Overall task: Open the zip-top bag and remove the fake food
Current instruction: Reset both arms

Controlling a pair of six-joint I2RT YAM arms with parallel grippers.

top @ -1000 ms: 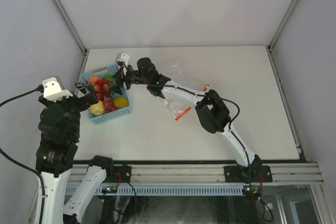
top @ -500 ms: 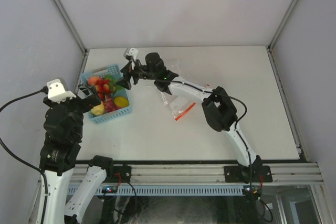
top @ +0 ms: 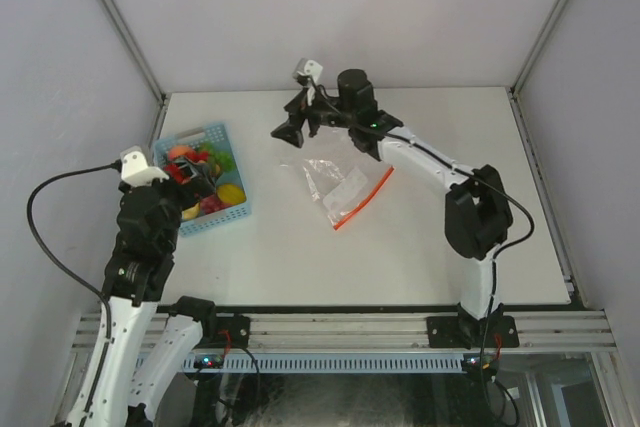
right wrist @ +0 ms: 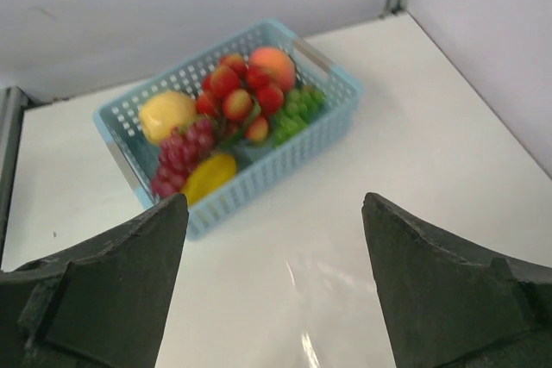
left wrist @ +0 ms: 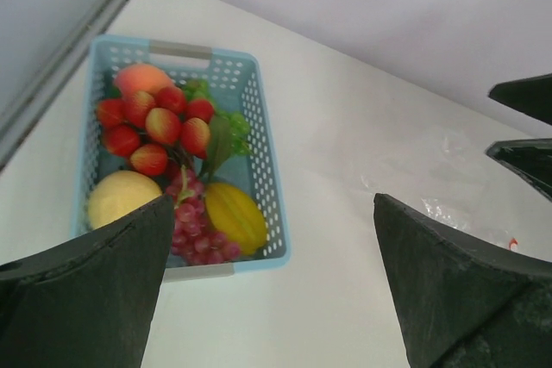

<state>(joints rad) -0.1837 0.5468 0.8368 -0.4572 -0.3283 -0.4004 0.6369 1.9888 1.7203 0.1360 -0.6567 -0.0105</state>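
Left pincer [top: 190,172]: spread wide and holding nothing. It hangs at the near-left, above the near end of the basket [top: 238,209].
Risk at the left: if you lower it from here, a finger could catch the basket's rim and tip or shove it, and pieces would spill back onto the worktop [top: 300,267].
Fake food [top: 200,172]: heaped inside the basket. The left wrist view shows red pieces on top, a yellow one and an orange-yellow one at the near end, purple grapes between them, and green at the far side. You see nothing coloured lying loose outside.
Zip-top bag [top: 335,185]: lies flat and crinkled mid-worktop, well apart from the basket, with no pincer touching it. Its zip strip [top: 365,197] runs red along the right edge. It is clear right through, and I judge it empty.
Risk at the bag: the film is light and glossy, so a passing arm or link could drag it. A small piece hidden in a fold would be easy for you to miss, so check before calling it done.
Right pincer [top: 287,130]: at the far side, beyond the bag, fingers set wide with nothing between them.
Risk at the right: the arm is stretched long over the bag, so if you pull it back low, it may sweep the bag along.
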